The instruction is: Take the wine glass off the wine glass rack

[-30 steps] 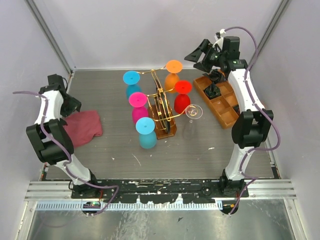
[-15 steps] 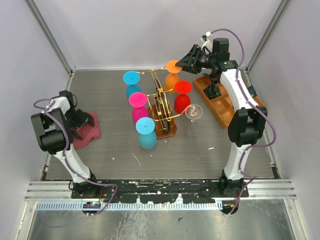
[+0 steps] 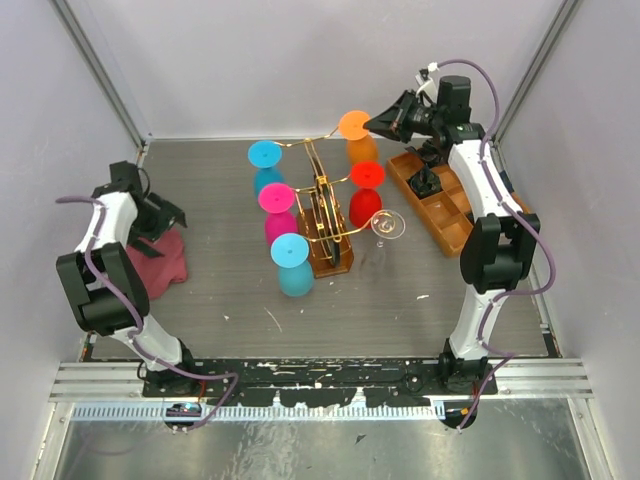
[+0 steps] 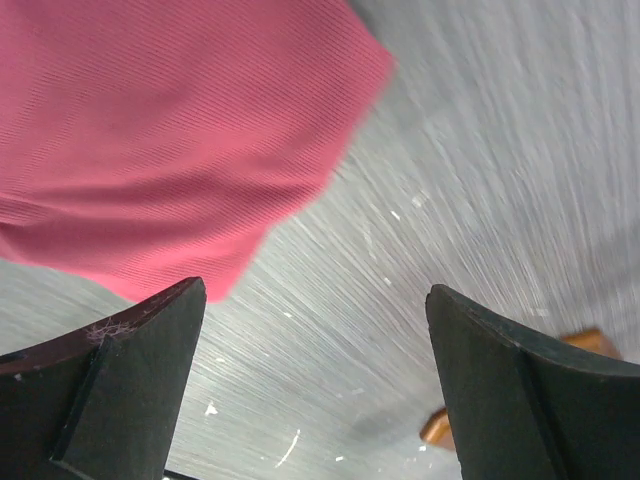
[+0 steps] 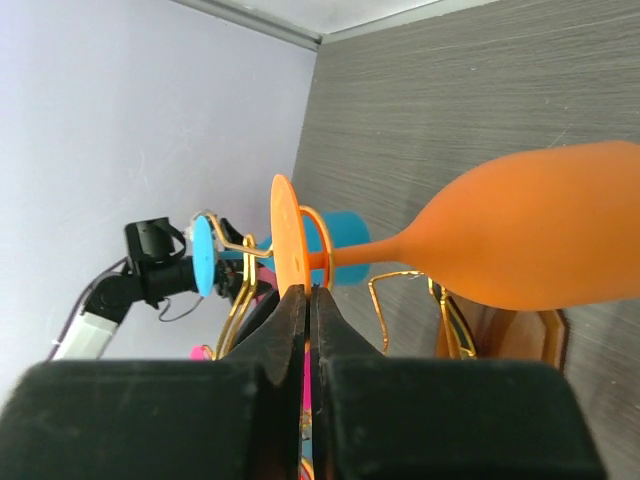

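Right fingers (image 5: 308, 298) have moved in and clamped the foot of the orange glass (image 3: 361, 150), hanging at the rack (image 3: 328, 225) end toward the table's (image 3: 400, 300) far edge; advise drawing it level off the scroll; left fingers (image 4: 312, 290) gape empty.

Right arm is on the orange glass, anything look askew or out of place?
Nothing broken or spilled. Only the red cloth lies bunched at the left edge by the open left gripper; the glasses hang foot-up on the wine glass rack.
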Motion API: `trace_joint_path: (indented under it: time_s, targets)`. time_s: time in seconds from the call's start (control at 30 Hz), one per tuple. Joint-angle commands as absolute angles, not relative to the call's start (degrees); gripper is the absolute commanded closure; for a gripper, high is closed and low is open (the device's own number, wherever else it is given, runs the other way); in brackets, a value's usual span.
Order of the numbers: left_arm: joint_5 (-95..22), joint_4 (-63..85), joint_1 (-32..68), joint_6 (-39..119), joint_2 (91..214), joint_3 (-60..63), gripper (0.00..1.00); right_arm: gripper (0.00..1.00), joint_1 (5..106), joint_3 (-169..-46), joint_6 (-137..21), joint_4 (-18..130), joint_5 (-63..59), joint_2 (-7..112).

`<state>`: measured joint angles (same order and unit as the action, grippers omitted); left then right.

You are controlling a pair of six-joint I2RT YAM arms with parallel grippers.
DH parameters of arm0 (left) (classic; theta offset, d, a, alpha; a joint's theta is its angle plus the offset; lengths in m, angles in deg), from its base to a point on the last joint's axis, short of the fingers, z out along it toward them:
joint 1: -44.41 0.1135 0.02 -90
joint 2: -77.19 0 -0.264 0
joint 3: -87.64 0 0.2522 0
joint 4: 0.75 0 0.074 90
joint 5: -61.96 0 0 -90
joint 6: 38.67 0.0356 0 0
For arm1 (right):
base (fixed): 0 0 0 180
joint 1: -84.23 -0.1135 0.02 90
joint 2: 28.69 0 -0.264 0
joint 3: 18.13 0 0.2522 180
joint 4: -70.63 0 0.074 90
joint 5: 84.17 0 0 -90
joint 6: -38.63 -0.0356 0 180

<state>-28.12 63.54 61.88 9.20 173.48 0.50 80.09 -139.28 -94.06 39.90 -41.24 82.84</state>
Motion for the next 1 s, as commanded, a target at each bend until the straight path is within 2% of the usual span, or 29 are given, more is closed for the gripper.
trace_joint_path:
  time_s: [0.0,0.07,0.2,0.57,0.97]
  targets:
    - [-32.77,62.01,57.31,8.7,171.92,-2.03,0.01,0.99,81.84,-139.55,-100.92,47.67,-44.46,77.7]
    - [-33.54,62.04,56.63,9.13,172.01,-2.91,0.01,0.99,81.24,-138.5,-103.69,50.82,-48.79,77.99]
    - [-36.34,60.72,56.55,8.72,172.6,-2.68,0.0,0.99,79.39,-136.7,-106.72,55.46,-49.49,78.03]
    - [-39.41,57.59,56.45,9.82,172.89,0.83,0.0,0.99,73.55,-149.82,-107.07,52.86,-49.23,86.12]
    - [-42.04,56.51,56.44,9.73,174.48,1.32,0.0,0.99,74.71,-132.68,-92.94,37.3,-45.51,71.35]
